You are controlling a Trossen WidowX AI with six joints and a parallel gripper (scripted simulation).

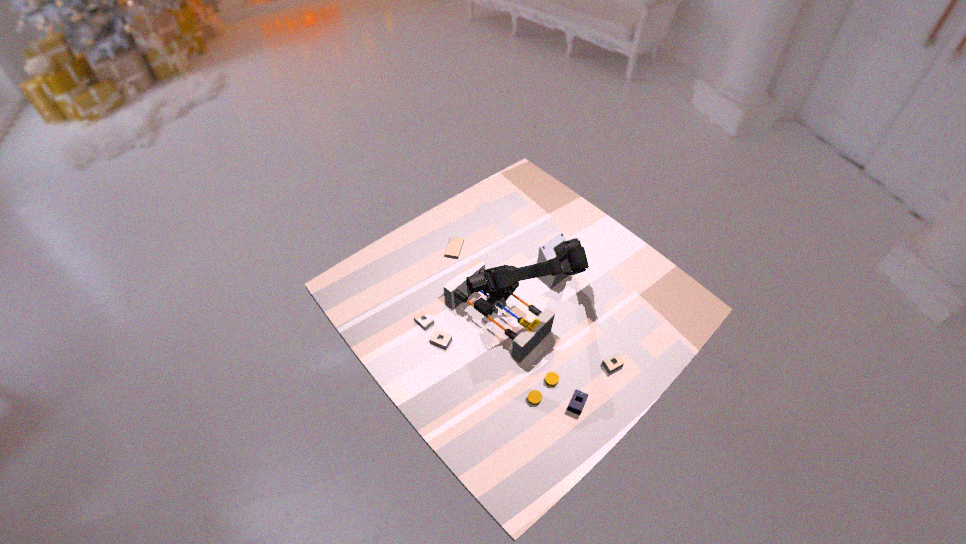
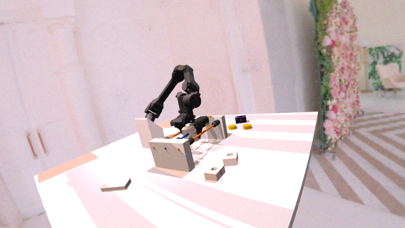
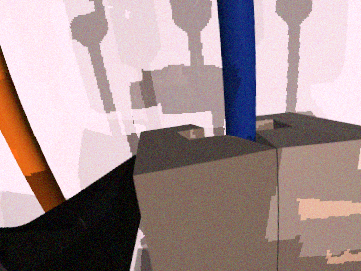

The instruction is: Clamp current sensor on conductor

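My gripper is shut on the pale grey-beige sensor, between the two end blocks. In the wrist view the sensor's two halves meet at a thin straight seam on the near face. The blue conductor runs down between their notched dark upper faces. A black finger presses the left side; the other finger is not visible there. A yellow marker sits at one end of the blue conductor; its lettering is unreadable. The arrow's direction and the latch cannot be made out.
Orange conductors run either side, with black bulges. End blocks hold them. An upright panel stands by the arm base. Loose beige blocks, a navy block and yellow discs lie around.
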